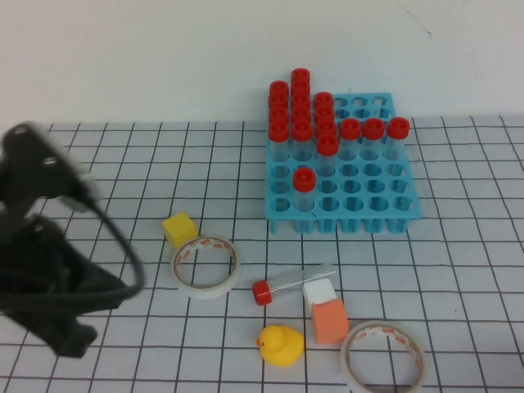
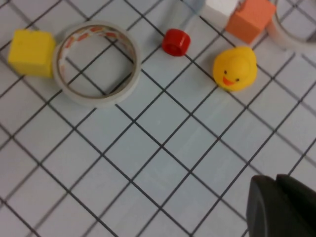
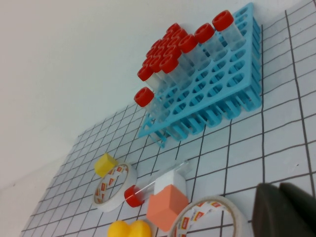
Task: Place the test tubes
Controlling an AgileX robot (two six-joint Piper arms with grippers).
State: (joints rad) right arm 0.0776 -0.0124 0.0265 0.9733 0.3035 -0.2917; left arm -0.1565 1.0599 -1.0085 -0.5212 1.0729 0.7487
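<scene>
Gridded table, left pincer above, right pincer nearside

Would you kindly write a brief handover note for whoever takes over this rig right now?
Left gripper: shut, empty, over the left side of the table.
Right gripper: shut, empty, outside the high view.
Done: many red-capped tubes stand in the blue rack, mostly at its back left.
Left: one test tube lies flat on the table between the tape roll and the white cube. It needs picking up and standing in a free hole.
</scene>
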